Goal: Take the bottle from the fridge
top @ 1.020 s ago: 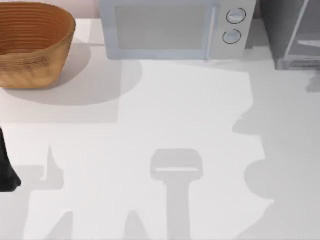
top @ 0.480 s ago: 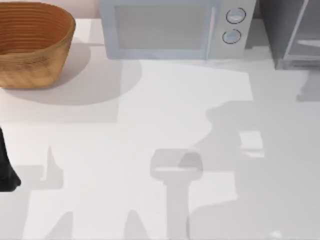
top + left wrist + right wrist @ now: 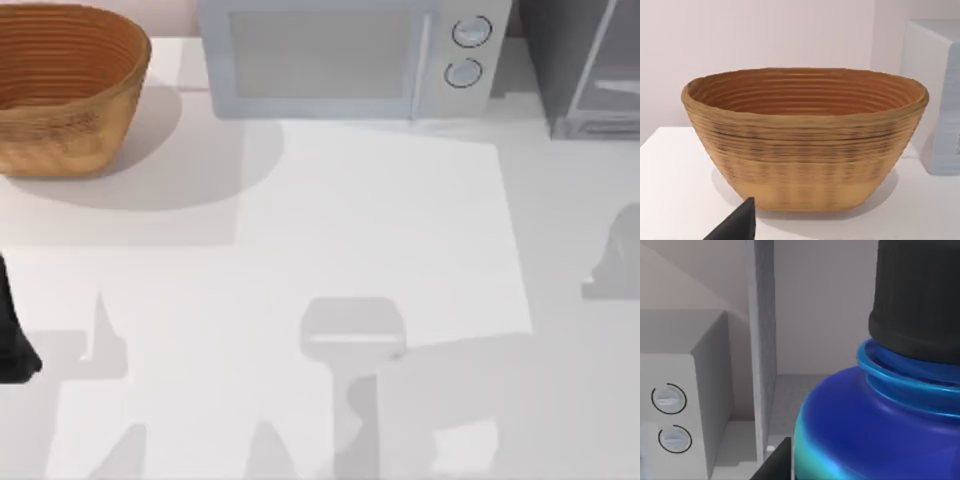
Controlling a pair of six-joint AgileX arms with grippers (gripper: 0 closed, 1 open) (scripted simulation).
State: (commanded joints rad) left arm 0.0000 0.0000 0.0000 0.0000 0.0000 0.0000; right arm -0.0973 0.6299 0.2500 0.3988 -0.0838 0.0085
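Left arm (image 3: 14,335) seen parked at worktop (image 3: 330,220) left edge, claw state not discernible. Basket (image 3: 62,85) noted back left, microwave (image 3: 345,55) back centre, fridge (image 3: 585,65) back right. Bottle (image 3: 875,425) seen close before right wrist camera, fridge frame behind; right claw grip not discernible.

Bottle (image 3: 860,430) blue, blk cap; basket (image 3: 60,90) tan ribbed.
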